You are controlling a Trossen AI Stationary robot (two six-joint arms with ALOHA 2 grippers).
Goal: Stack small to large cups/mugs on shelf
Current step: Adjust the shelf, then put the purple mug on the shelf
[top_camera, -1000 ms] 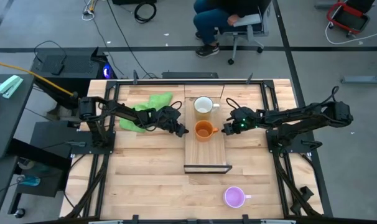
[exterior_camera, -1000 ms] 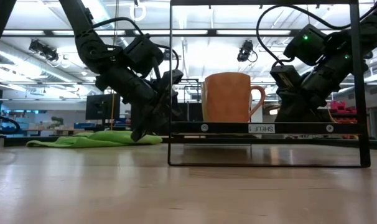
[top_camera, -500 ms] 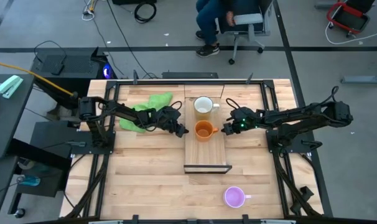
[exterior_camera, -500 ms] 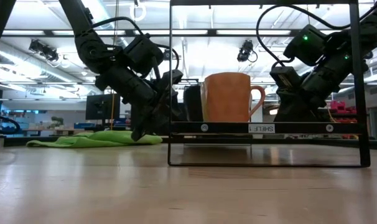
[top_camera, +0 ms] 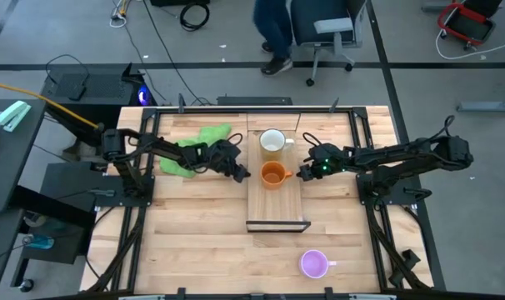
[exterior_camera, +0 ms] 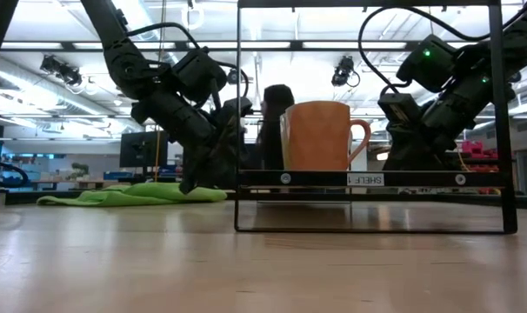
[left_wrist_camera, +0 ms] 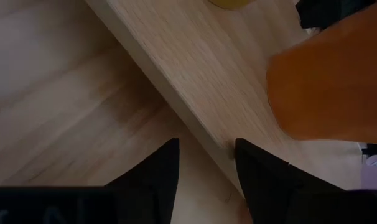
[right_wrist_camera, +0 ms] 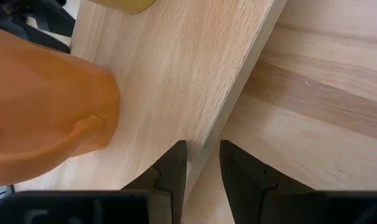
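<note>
Mugs first: your orange mug (top_camera: pixel 273 174) stands upright on the shelf (top_camera: pixel 277 204), near the middle of the board's length, a smooth glossy cylinder with a loop handle that the low view shows on its right side (exterior_camera: pixel 319 136). Behind it, at the far end of the same board, you see the white mug (top_camera: pixel 272 142), round-rimmed with a white inside and a yellowish outside, handle turned toward the right arm's side. The light purple mug (top_camera: pixel 313 264) sits apart from both, directly on the tabletop (top_camera: pixel 194 242) near its front edge, beyond the shelf's framed end.

The shelf is a long rectangular slab of pale wood with fine straight grain, raised slightly above the darker planked tabletop; a thin black metal frame (exterior_camera: pixel 241 113) rises at its near end, with a small label on the lower rail.

Your left gripper (top_camera: pixel 238 174) rests low just beside the shelf's left edge, level with the orange mug; its two dark tapered fingers (left_wrist_camera: pixel 157 180) are spread a little, straddling the board's edge and holding nothing. Your right gripper (top_camera: pixel 303 173) mirrors it at the opposite edge, fingers (right_wrist_camera: pixel 171 171) narrowly parted over that edge, also empty.

A crumpled green cloth (top_camera: pixel 194 147) lies on the tabletop under the left arm.
</note>
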